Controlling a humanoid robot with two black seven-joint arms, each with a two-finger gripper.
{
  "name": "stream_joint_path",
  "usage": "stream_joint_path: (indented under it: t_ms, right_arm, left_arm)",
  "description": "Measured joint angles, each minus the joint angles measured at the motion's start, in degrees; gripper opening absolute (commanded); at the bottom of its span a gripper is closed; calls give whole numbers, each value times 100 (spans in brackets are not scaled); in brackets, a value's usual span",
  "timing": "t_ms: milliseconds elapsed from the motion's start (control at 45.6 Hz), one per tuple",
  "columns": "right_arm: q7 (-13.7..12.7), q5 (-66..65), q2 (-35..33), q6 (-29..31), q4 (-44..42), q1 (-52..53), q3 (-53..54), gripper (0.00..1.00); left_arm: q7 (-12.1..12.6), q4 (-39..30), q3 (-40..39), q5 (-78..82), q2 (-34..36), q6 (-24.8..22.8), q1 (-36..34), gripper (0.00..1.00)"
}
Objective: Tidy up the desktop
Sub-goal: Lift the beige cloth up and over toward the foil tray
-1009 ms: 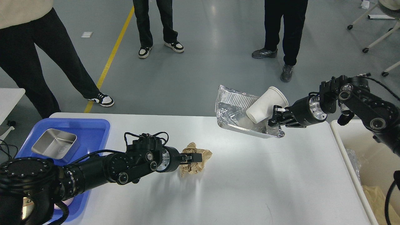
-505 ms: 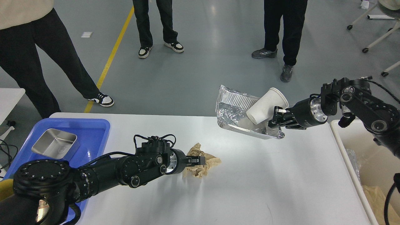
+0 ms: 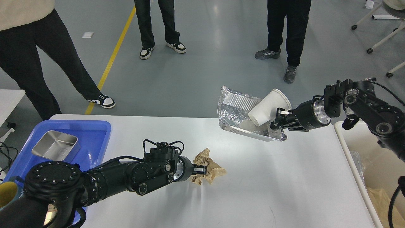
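- My left pincer (image 3: 202,170) is clamped on a crumpled brown paper wad (image 3: 210,171), low over the middle of the bench (image 3: 253,190).
- My right pincer (image 3: 277,122) grips the near right rim of a foil tray (image 3: 240,122) with a white paper cup (image 3: 268,107) lying tilted in it, lifted above the far edge of the bench.
- Judging progress: the metal container (image 3: 56,147) sits in the blue tray (image 3: 95,133) at far left; the two held loads are not yet dropped.
- The cream bin (image 3: 348,148) stands just off the right edge and already holds some paper, so I judge both loads belong there.
- The white bench surface between my arms and the bin looks open; the foil tray overhangs the far edge, where three bystanders stand beyond.
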Motion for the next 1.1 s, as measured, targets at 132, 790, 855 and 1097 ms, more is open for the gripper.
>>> stream_joint_path:
  t_ms: [132,790,855,1097]
  right_arm:
    - [0,0,0,0,3,-1,4,0]
    - [-23,-8,-14,40,4,7,37,0]
    - [-27,-9,-10,40,4,4,36,0]
    - [-27,-9,-20,36,4,-48,34,0]
  left_arm:
    - [7,-98,-41,-43,65,-188,-115,0]
    - [307,-5202,-1467,-418,6334,-3286,-2648,0]
    - [287,-5342,-2007,-461,6939,-3774,-2677,0]
    - [264,-5386,-3114,-720,7798,-4046,-2688,0]
